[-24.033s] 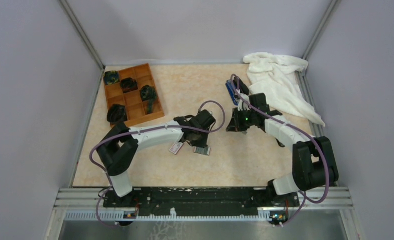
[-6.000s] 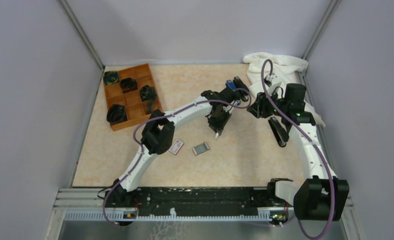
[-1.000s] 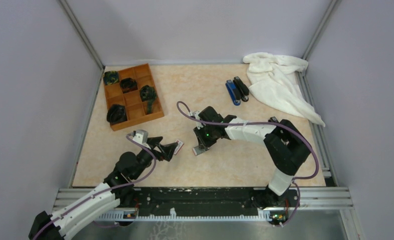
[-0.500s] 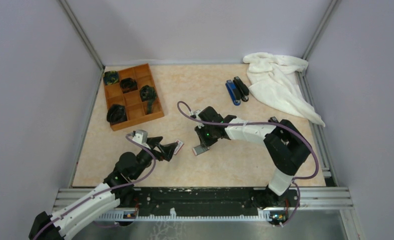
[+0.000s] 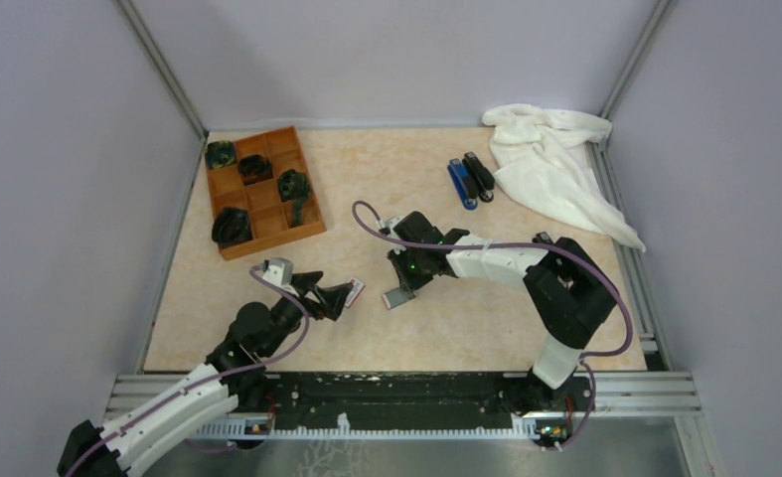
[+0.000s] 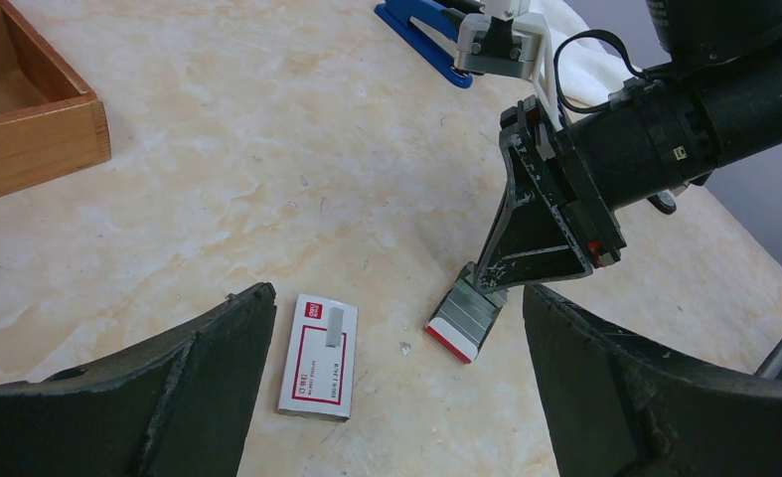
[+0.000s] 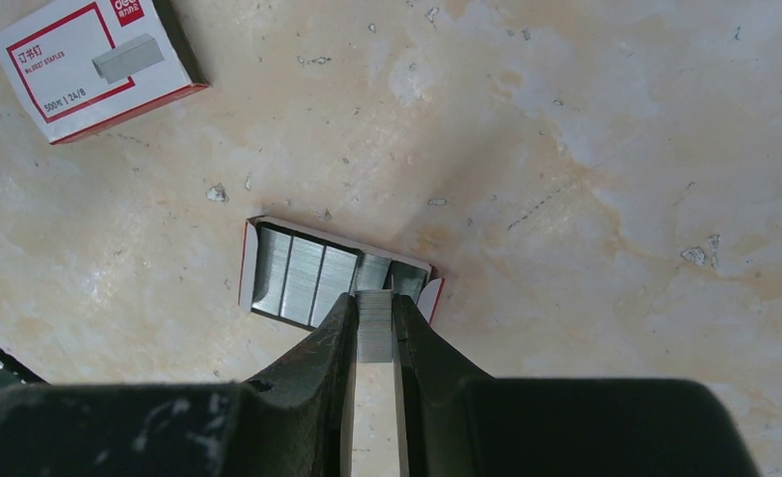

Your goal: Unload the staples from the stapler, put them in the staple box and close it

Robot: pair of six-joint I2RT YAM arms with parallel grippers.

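The black stapler lies at the back of the table beside a blue one, far from both arms. My right gripper is shut on the staples, a short silvery strip held just above an open box of staple strips. My left gripper stands wide open and well above the table. A closed white-and-red staple box lies below its jaws, untouched.
A wooden compartment tray with dark objects stands at the back left. A crumpled white towel lies at the back right, next to the staplers. The blue stapler shows behind the right arm in the left wrist view.
Almost nothing has moved in the last second. Since six seconds ago the right arm has come from the back right to the open staple box, and the left arm has drawn back to the near left.
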